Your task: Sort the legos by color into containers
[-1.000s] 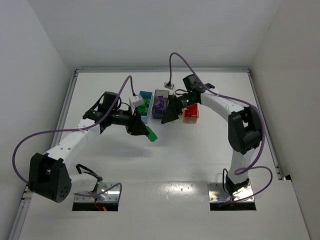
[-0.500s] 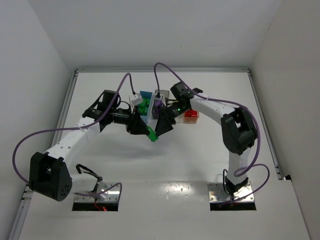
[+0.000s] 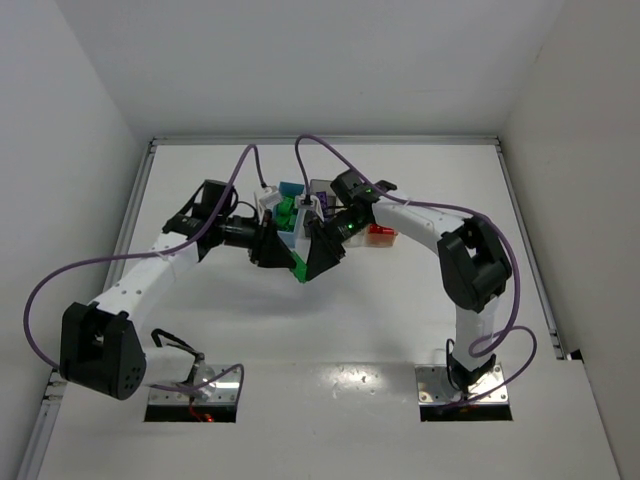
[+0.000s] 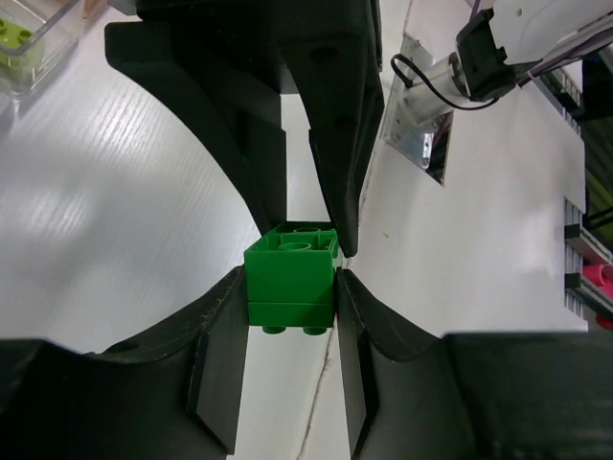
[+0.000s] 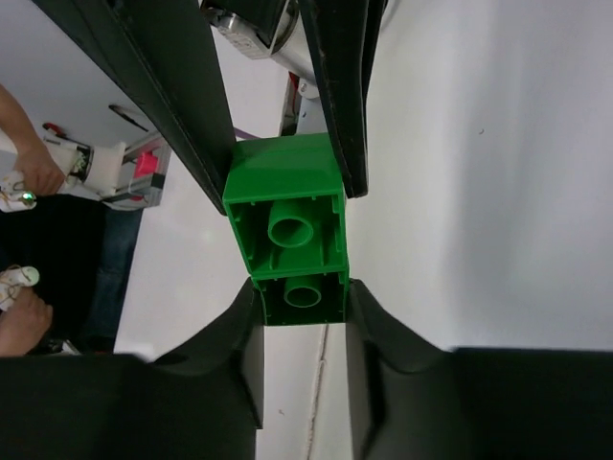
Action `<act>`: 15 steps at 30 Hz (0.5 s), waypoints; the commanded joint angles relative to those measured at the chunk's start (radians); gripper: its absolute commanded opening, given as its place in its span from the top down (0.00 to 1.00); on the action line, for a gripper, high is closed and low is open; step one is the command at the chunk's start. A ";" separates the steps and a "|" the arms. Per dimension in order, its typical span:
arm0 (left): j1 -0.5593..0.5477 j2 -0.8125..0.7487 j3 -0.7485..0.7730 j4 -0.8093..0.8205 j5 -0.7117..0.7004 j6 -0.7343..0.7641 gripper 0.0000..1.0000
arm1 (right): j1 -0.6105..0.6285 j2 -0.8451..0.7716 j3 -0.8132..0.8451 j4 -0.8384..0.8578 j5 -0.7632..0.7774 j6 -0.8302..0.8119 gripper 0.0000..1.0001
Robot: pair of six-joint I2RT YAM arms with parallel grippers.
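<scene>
A green lego [image 3: 299,268], which looks like two bricks stuck together, hangs above the table between both grippers. My left gripper [image 3: 291,261] is shut on one end of it [image 4: 290,283]. My right gripper [image 3: 311,265] comes from the opposite side with its fingers pressed against the other end [image 5: 302,297]. The containers stand in a row behind: a blue bin [image 3: 292,188] with green legos [image 3: 285,213], a dark grey bin [image 3: 322,187] mostly hidden by the right wrist, and a bin with red legos [image 3: 380,234]. A clear bin [image 4: 38,43] holds a yellow-green lego [image 4: 17,34].
Purple cables [image 3: 330,150] loop over the bins from both wrists. The arm bases [image 3: 195,390] sit at the table's near edge. A raised rim [image 3: 140,200] borders the table on the left, with walls close on the left, right and back.
My right gripper swung left from over the bins to the green lego in the left gripper and closed on its free end. The left gripper held still with the lego.
</scene>
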 commanded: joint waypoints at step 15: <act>0.011 -0.104 -0.090 0.032 -0.056 0.013 0.95 | -0.096 -0.065 0.023 0.066 0.024 0.013 0.99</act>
